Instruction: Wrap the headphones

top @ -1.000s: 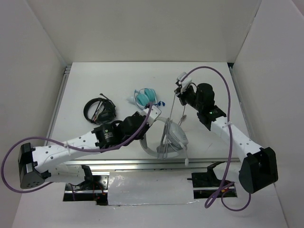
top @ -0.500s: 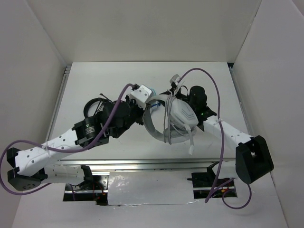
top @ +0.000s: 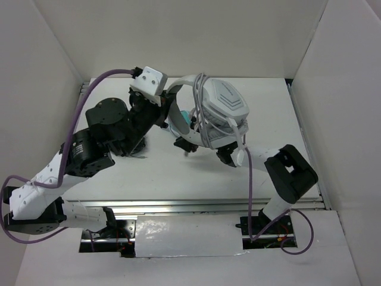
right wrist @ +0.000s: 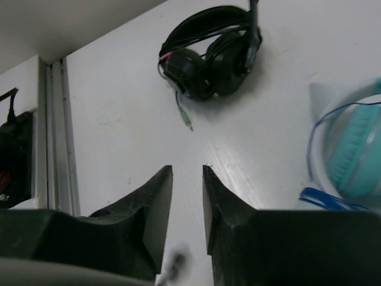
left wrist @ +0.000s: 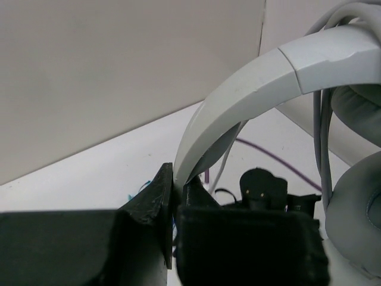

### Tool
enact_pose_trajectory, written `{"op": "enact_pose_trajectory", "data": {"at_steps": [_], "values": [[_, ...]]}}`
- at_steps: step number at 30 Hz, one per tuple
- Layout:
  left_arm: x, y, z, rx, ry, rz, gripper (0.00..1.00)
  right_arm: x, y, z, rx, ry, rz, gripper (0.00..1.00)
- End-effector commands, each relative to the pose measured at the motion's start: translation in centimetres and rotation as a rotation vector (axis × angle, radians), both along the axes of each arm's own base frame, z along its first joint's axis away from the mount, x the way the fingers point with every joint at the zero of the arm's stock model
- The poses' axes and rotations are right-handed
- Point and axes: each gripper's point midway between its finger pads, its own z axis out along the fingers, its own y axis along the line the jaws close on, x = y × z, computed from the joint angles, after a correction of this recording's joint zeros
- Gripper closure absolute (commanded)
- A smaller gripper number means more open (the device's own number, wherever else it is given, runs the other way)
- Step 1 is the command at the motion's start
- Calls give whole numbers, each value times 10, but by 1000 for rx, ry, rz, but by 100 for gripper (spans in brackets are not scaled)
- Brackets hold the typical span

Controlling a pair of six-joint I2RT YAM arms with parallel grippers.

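The headphones (top: 223, 104) hang in the air above the middle of the worktop (top: 274, 119), nearer its far edge than its near one, touching nothing below. The left pincer (left wrist: 175, 185) is clenched on the middle of the headband (left wrist: 250, 77), and that one grip carries the whole set. The likely reason is plain: with the band lifted clear, the cable (top: 201, 119) can be led round it freely. Several grey strands already lie across the band and down over the earcup (top: 226, 101), so the wrapping looks partly done (how many turns cannot be counted).

From above, the long axis runs roughly left to right. The band rises from the left pincer, arcs over toward the far edge and ends at the earcup on the right. That cup's outer shell faces up, and the padded sides face down and inward.

The right pincer (right wrist: 186, 173) sits beneath the headphones, released, its jaws a narrow gap apart with the cable's loose end between them. It looks across the worktop, probably waiting to take a fresh hold on the cable.

Below lie the black headset (right wrist: 211, 53) toward the left edge and the teal headphones (right wrist: 357, 155) near the middle, both apart from the work.
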Motion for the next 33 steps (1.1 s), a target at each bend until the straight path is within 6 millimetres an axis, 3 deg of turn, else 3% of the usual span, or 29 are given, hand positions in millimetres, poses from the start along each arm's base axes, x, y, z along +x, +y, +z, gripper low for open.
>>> {"op": "enact_pose_trajectory", "data": {"at_steps": [1,2,3,6,7,9,11,14,16,17,18,22,23,25,26,27,29,31,33], "values": [[-6,30,60,-177,-89,51,100,-20,27,6,85,13,87,70],[-7,34,62,-186,-91,58,100,-23,31,8,104,-3,98,89],[-7,40,66,-206,-98,74,100,-31,37,4,100,7,121,94],[0,58,66,-225,-98,155,100,-39,39,-1,96,24,123,96],[4,63,63,-230,-89,187,100,-44,36,-9,87,45,112,96],[16,76,56,-241,-73,268,100,-51,33,-4,106,32,108,100],[26,83,47,-253,-55,332,100,-62,26,-11,113,60,80,100],[63,104,28,-247,-22,467,100,-82,16,-12,104,62,27,100],[78,108,13,-237,18,485,100,-88,0,-37,16,95,-55,100],[92,121,7,-240,36,528,100,-98,-2,-25,29,71,-60,100],[100,121,1,-239,53,520,100,-107,-10,-35,6,82,-73,100],[131,145,-21,-269,113,583,100,-132,-29,-38,-41,89,-117,100],[141,157,-28,-266,121,617,100,-129,-35,-26,-21,66,-174,100],[150,160,-36,-277,152,606,100,-133,-43,-32,-72,70,-221,100],[160,171,-46,-268,179,626,100,-127,-50,-21,-60,47,-285,100],[164,167,-49,-276,196,585,100,-127,-53,-19,-74,34,-307,100],[172,179,-60,-280,212,596,100,-125,-66,-24,-135,32,-370,100],[177,171,-72,-293,257,498,100,-115,-80,-26,-186,20,-458,100],[180,178,-77,-325,274,466,100,-107,-87,-29,-218,6,-502,100]]}}
